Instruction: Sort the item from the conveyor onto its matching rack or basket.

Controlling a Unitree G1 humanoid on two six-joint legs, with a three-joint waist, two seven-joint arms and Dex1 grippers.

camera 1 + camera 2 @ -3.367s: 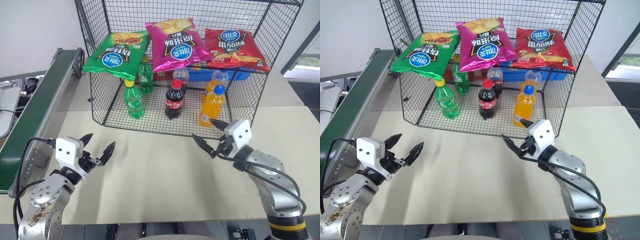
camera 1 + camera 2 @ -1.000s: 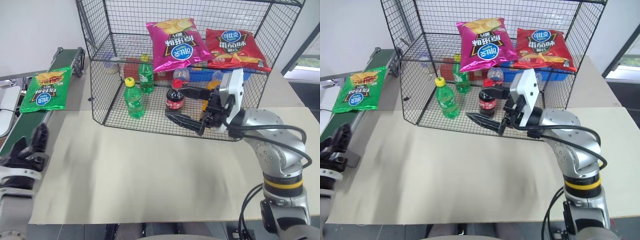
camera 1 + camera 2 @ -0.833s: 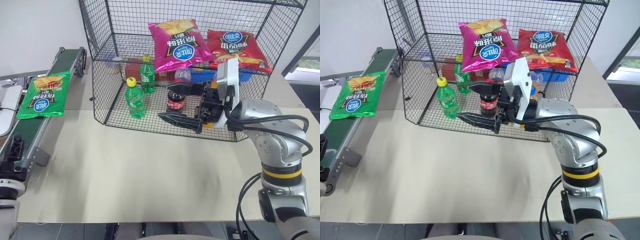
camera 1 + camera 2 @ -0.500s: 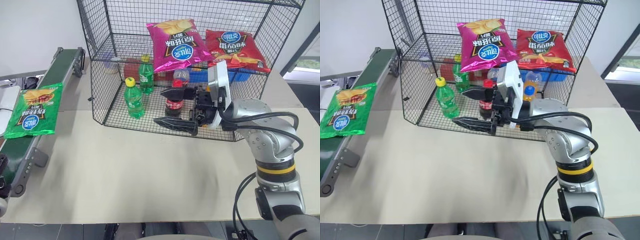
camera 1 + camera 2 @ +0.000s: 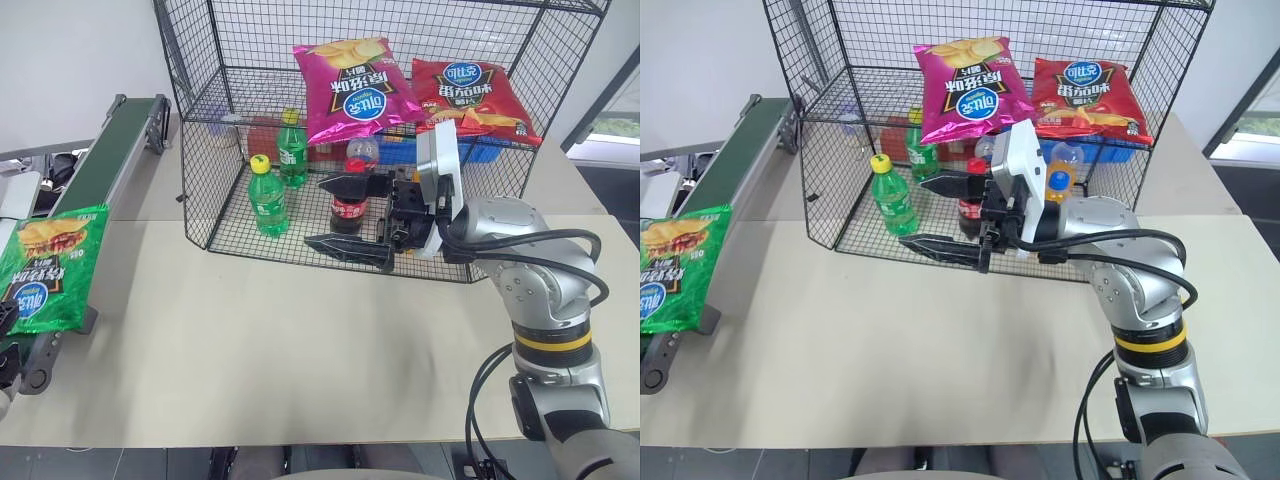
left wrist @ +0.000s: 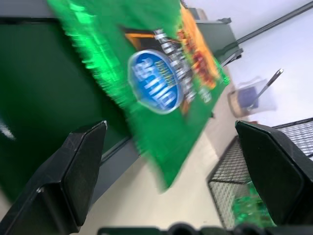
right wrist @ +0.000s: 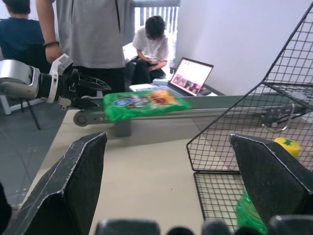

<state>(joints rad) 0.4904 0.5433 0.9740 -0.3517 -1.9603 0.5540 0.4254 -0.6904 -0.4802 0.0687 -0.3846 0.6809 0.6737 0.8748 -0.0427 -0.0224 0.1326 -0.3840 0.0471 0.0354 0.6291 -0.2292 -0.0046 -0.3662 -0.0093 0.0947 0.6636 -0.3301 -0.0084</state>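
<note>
1. Moved since a second ago: green crisp bag (image 5: pixel 48 268) has ridden down the conveyor (image 5: pixel 95 170) from mid-belt to its near roller end, where it now overhangs the frame edge. You have little belt left before it slides off.
2. Left gripper (image 7: pixel 80 93): seen from the right wrist view, it sits at the roller end of the belt, just beside the bag. Fingers spread wide, nothing between them; in its own wrist view the bag (image 6: pixel 161 83) lies ahead of the open fingers, not yet touched.
3. Table (image 5: pixel 280 350): bare between belt and rack.
4. Wire rack (image 5: pixel 400 120): upper shelf carries a magenta bag (image 5: pixel 355 85) and a red bag (image 5: pixel 470 95); the shelf's left portion looks free, so you can judge that as the green bag's slot. Bottles (image 5: pixel 268 195) stand on the lower floor.
5. Right gripper (image 5: pixel 355 215): hangs in front of the rack, pointing left, fingers apart and empty, having barely shifted over the last half second.
6. Next call for you: close the left gripper on the bag promptly.
</note>
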